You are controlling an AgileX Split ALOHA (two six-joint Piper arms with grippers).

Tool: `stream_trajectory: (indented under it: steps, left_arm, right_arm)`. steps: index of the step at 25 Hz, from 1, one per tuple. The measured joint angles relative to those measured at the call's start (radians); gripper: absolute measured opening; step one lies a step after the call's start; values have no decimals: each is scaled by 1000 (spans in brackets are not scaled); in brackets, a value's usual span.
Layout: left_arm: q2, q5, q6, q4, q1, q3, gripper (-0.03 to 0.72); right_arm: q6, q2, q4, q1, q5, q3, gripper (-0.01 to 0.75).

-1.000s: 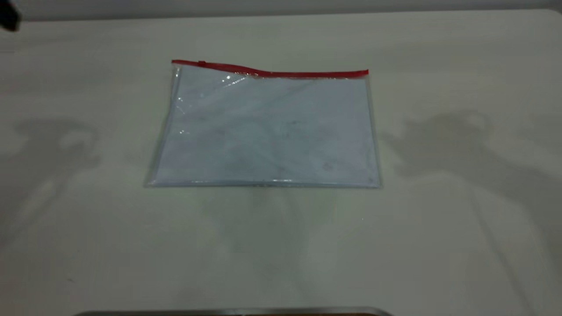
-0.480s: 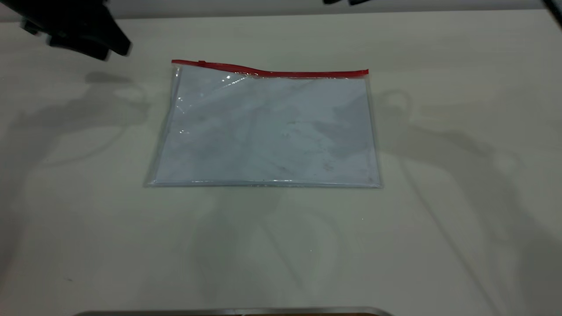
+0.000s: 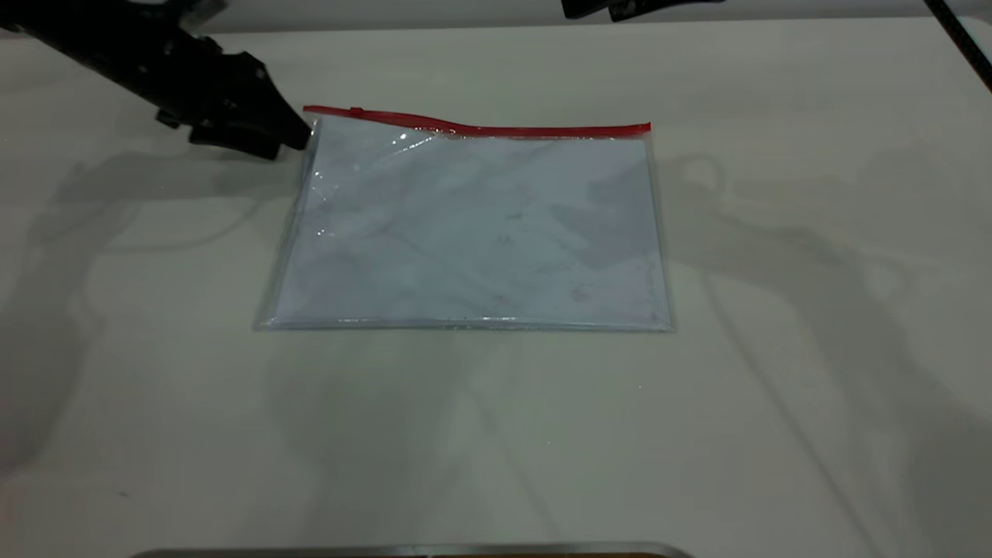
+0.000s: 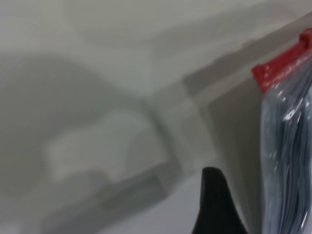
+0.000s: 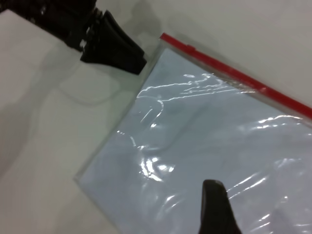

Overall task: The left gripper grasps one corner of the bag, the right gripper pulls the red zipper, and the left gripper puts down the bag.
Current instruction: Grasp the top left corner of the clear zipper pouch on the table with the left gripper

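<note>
Bag point(image 3: 473, 229) flat on table point(image 3: 775, 387); left pincer point(image 3: 298, 136) beside zipper-end corner point(image 3: 310, 116), grip state unclear; right pincer point(image 3: 612, 9) high above far edge.

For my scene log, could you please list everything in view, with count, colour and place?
bag: one, clear bluish-white, flat on the middle of the table.
zipper: one, red, along the bag's far long edge; small slider near its left end.
table: one, off-white, under everything.
metal edge: one, grey, at the near edge of the exterior view.
left pincer: one, black, at the bag's far left corner, beside the zipper's end.
right pincer: one, black, at the far side above the table, apart from the bag.
</note>
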Motion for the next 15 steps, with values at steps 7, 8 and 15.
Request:
stream_trajectory:
  steps: [7,8,15]
  left_arm:
    - [14,-39,46,-7,-65,-10,536]
    - [15,-50,47,-7,-70,-10,532]
    - [15,-89,48,-7,-75,-11,265]
  right_arm:
    - [0,0,8,0,-20,0,511]
    - [0,0,8,0,-20,0,511]
    - [-3,0,12,0,-1,0,511]
